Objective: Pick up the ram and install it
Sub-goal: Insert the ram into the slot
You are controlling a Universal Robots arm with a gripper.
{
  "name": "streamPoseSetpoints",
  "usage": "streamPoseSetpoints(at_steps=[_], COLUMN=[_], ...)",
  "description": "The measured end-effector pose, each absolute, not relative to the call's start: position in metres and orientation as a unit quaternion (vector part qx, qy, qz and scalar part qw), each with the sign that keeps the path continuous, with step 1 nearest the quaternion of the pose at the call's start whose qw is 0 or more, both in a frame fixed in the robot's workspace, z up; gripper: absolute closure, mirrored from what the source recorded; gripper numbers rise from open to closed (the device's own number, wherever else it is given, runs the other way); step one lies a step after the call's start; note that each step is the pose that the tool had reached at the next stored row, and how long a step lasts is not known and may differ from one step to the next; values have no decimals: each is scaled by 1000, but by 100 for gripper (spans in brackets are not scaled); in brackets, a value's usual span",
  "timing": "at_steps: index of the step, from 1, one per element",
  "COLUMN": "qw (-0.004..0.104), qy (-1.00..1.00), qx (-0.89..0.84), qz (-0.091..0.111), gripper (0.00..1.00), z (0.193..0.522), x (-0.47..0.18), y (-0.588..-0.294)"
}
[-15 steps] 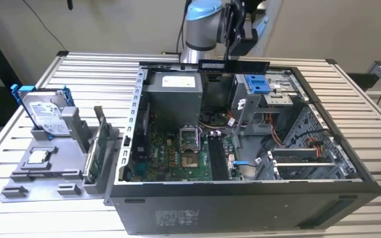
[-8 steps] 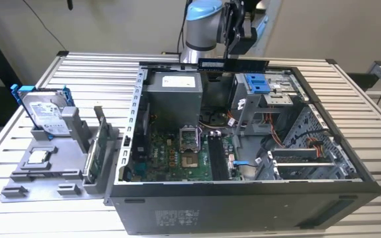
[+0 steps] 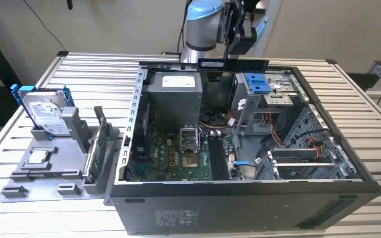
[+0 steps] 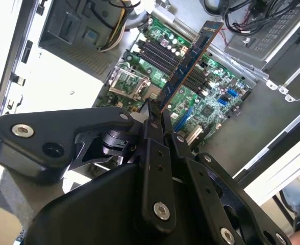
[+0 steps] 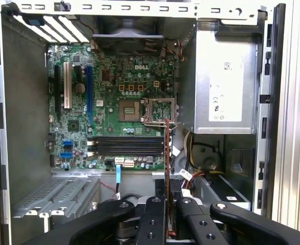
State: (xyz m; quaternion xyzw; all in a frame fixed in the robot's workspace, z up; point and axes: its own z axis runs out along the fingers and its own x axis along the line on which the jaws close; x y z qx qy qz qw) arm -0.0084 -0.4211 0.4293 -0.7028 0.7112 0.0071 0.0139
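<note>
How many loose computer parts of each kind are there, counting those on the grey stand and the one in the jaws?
Ram stick, held in the jaws: 1
Hard drive: 1
Green card: 1
Square silver chip: 1
Total: 4

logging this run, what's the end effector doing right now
End effector: closed, holding the ram above the open computer case.
</note>
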Motion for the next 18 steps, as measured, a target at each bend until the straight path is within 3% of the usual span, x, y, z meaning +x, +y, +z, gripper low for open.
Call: streamPoseSetpoints(at_steps=[18], qw=[14], qy=[751], qx=[-660], qz=[6], gripper=[86], z=[429], x=[-8], y=[-421])
